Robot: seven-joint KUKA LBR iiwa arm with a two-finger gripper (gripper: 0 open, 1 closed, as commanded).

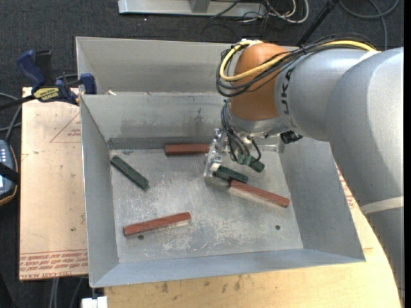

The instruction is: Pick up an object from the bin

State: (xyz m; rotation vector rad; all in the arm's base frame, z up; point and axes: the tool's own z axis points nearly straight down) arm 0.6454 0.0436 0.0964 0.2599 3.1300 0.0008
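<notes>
Gripper [217, 165] sits low near the centre of the bin [96, 172]; whether it is apart or together I cannot tell. Just beside it at four o'clock lies a short dark green block [231, 174], against a red-brown bar [259, 196]. This looks like the grasping step, and the next move calls for a firm close and a straight lift.

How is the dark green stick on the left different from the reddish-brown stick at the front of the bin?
The dark green stick is dark all over; the reddish-brown stick has a pale tip at its right end. The dark green stick looks shorter than the reddish-brown stick. The dark green stick slants down to the right; the reddish-brown stick lies nearly level. Both are thin, straight and flat on the bin floor.
</notes>
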